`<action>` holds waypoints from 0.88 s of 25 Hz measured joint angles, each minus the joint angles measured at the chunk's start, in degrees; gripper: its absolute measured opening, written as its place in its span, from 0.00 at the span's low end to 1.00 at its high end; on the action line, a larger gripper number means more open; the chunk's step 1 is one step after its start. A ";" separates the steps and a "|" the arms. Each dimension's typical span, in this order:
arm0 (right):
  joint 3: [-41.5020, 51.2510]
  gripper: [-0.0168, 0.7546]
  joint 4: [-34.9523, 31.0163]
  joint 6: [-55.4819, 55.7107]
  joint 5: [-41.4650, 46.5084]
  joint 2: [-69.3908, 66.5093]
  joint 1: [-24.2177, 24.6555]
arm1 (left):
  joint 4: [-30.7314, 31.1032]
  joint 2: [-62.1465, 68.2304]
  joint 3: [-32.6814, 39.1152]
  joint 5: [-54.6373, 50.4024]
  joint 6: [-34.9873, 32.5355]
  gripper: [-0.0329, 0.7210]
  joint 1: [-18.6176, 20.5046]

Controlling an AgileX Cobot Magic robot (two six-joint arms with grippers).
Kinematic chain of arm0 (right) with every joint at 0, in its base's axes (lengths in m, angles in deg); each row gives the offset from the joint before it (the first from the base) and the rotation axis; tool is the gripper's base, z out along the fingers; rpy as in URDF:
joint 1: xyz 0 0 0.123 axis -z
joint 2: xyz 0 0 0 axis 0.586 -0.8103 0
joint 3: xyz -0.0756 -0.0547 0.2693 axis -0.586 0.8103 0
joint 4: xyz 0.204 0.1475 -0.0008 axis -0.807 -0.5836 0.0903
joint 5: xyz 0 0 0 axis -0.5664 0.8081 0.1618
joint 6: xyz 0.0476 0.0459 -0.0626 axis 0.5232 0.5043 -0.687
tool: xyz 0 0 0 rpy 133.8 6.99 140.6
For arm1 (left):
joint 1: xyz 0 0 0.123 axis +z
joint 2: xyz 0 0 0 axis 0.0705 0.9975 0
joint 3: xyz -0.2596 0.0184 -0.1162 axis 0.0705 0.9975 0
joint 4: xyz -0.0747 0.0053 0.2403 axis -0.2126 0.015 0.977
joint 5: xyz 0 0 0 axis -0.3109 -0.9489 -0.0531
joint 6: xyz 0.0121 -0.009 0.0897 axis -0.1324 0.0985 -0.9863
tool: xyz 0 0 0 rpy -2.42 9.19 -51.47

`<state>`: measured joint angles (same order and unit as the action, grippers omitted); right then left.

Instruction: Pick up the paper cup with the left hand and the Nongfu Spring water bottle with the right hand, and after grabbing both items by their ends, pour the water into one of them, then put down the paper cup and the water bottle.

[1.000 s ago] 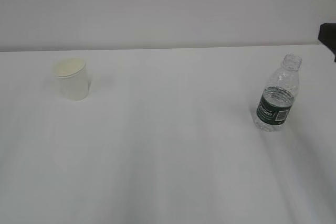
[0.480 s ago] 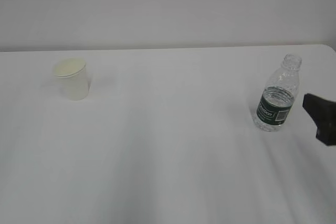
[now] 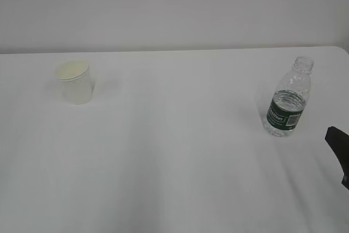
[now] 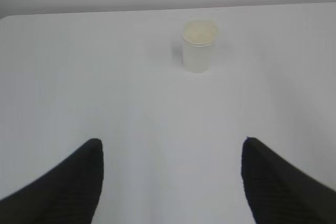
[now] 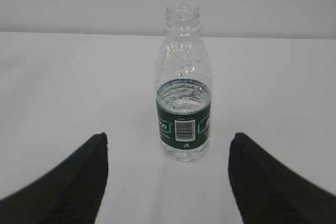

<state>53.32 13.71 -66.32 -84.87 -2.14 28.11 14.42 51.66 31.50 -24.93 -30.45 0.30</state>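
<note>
The paper cup [image 3: 73,82] stands upright on the left of the white table, off-white with a rolled rim. In the left wrist view the paper cup [image 4: 199,45] is far ahead of my left gripper [image 4: 172,140], which is open and empty. The Nongfu Spring water bottle [image 3: 289,99] stands upright and capless on the right, green label around its lower half. My right gripper [image 5: 169,136] is open, and the bottle [image 5: 184,93] stands just ahead of its fingers, untouched. Water [image 5: 184,88] fills the bottle to just above the label. The right hand [image 3: 339,154] shows only at the right edge, below and right of the bottle.
The white table [image 3: 174,151] runs back to a plain pale wall. Its far right corner [image 3: 344,48] lies just behind the bottle. The left arm does not show in the exterior view.
In the exterior view the right hand's black tip has dropped from the upper right edge to low beside the bottle. Cup and bottle have not moved.
</note>
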 joint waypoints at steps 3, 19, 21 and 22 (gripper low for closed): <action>0.00 0.72 0.00 0.00 -1.80 -1.78 0.00 | -0.52 0.00 0.00 0.00 0.00 0.82 0.00; -3.77 0.72 1.78 -0.63 -19.10 -31.71 0.00 | -0.74 0.00 0.00 0.00 -0.04 0.82 0.00; -5.44 0.72 2.03 -0.63 -19.20 -33.48 0.00 | -0.74 0.00 0.00 0.00 -0.29 0.82 0.00; -6.07 0.72 2.17 -0.63 -19.24 -33.98 0.00 | -0.74 0.00 0.00 0.00 -0.28 0.82 0.00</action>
<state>47.25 15.88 -66.94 -104.10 -36.12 28.11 13.68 51.66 31.50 -24.93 -30.73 0.30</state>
